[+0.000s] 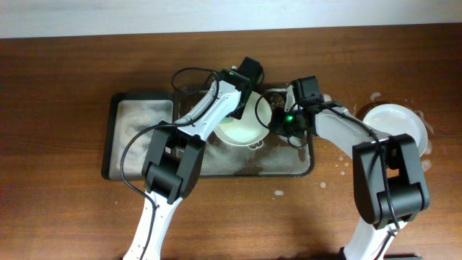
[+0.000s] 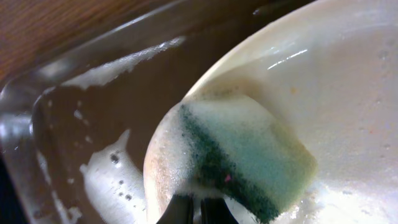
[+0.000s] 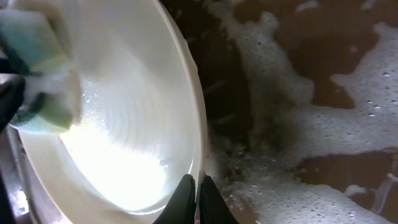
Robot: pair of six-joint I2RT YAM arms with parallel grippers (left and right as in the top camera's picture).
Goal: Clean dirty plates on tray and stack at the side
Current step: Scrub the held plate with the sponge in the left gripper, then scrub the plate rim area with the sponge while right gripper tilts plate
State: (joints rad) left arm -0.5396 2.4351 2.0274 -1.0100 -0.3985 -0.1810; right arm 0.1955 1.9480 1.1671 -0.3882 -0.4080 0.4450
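Note:
A white plate (image 1: 242, 128) stands tilted over the dark grey tray (image 1: 137, 137), which is full of foam. My right gripper (image 1: 274, 124) is shut on this plate's rim (image 3: 198, 155), one finger on each side of the rim. My left gripper (image 1: 249, 101) is shut on a green sponge (image 2: 249, 155), which is pressed flat on the plate's soapy inner face (image 2: 348, 93). The right wrist view shows the sponge (image 3: 37, 68) at the upper left of the plate (image 3: 124, 124). A second white plate (image 1: 393, 123) lies on the table at the right.
Suds and brown water cover the tray floor (image 3: 311, 124). The tray's rim (image 2: 74, 68) runs close by the plate's edge. Foam spots (image 1: 343, 167) dot the wooden table beside the tray and around the right plate.

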